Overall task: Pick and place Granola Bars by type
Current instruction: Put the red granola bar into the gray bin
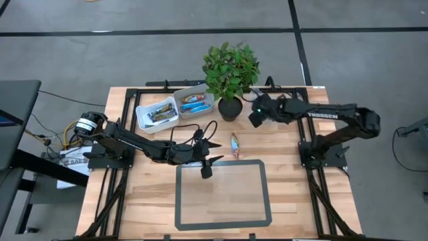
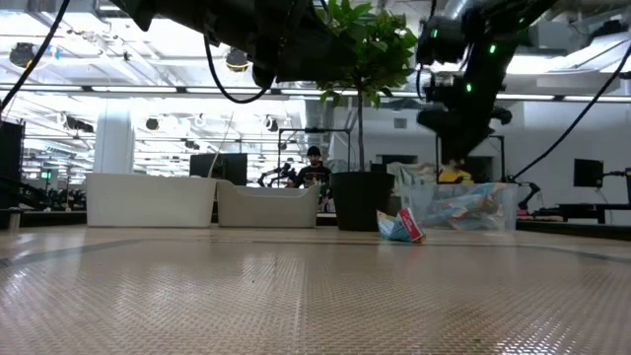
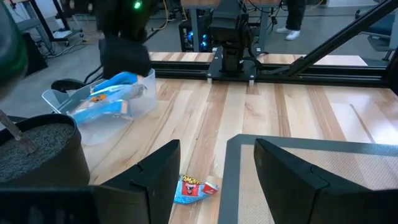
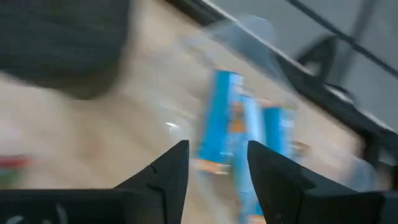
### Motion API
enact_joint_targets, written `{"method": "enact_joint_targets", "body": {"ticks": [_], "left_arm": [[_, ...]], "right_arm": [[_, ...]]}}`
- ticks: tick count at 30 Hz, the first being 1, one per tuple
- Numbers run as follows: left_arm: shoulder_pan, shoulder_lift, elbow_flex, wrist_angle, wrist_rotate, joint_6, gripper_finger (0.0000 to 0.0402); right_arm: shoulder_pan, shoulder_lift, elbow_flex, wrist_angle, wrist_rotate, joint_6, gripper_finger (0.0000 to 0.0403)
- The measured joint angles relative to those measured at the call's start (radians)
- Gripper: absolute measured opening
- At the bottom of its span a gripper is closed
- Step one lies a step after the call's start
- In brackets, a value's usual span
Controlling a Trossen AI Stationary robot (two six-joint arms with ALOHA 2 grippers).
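A potted plant (image 1: pixel 230 73) anchors the far edge of the wooden desk (image 1: pixel 287 194). Just left of it sit two opaque tubs: one (image 1: pixel 195 103) holds blue-and-white granola bars (image 1: pixel 194 102), the other (image 1: pixel 156 114) brown-gold bars (image 1: pixel 160 112). One blue-wrapped bar (image 1: pixel 235 144) lies loose in front of the plant. The right end effector (image 1: pixel 253 118) hovers beside the pot, fingers apart, empty; the left end effector (image 1: pixel 208 151), also spread and empty, hangs near the loose bar.

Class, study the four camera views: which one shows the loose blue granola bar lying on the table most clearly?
The left wrist view: the loose bar lies close ahead between that gripper's open fingers, beside the mat's grey border. The high view shows it small; the low view shows it end-on before the tub; the right wrist view shows only a blurred end of it at the left edge.
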Motion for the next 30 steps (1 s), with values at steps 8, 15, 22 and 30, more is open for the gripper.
{"method": "enact_joint_targets", "body": {"ticks": [8, 15, 22, 30], "left_arm": [[0.0, 0.0, 0.0, 0.0, 0.0, 0.0, 0.0199], [0.0, 0.0, 0.0, 0.0, 0.0, 0.0, 0.0199], [0.0, 0.0, 0.0, -0.001, 0.0, 0.0, 0.0199], [0.0, 0.0, 0.0, -0.002, 0.021, 0.0, 0.0199]], "right_arm": [[0.18, -0.052, 0.0, 0.1, -0.127, 0.103, 0.0154], [0.306, 0.045, 0.0, 0.14, -0.149, 0.221, 0.0149], [0.372, 0.158, 0.0, 0.239, -0.235, 0.223, 0.0162], [0.38, 0.248, 0.0, 0.296, -0.304, 0.239, 0.0187]]}}
